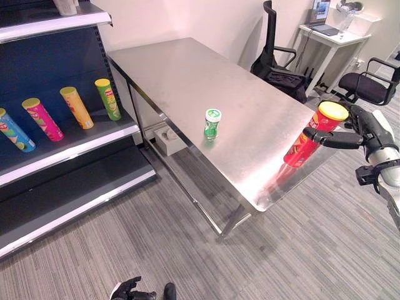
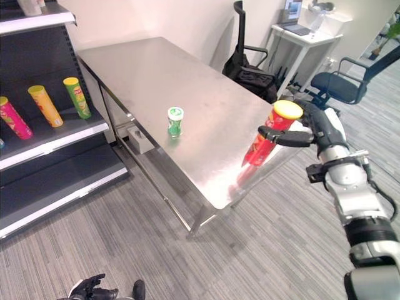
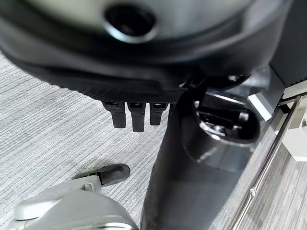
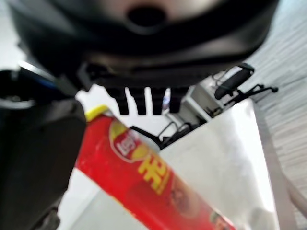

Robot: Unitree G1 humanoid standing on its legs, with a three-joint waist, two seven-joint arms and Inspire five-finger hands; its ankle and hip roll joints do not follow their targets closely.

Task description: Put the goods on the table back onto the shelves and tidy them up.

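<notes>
Evidently, right hand (image 2: 315, 130) is open around tilted red yellow-lidded cylindrical can (image 2: 270, 135) at steel table's (image 1: 187, 81) four-o'clock edge for shelving; left hand (image 1: 128, 290) hangs loosely curled, empty.

You're looking at an office room set up as a mock shop. A dark retail shelf (image 1: 75, 140) with snack cans (image 1: 78, 107) faces a steel counter (image 1: 187, 75), and office chairs (image 1: 369, 84) and a desk with a laptop (image 1: 322, 19) stand on grey carpet (image 1: 156, 237).

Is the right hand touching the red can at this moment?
Touching. In the right eye view the right hand is open around the red can just below its yellow lid, thumb across the front; the can tilts at the table's near edge.
</notes>
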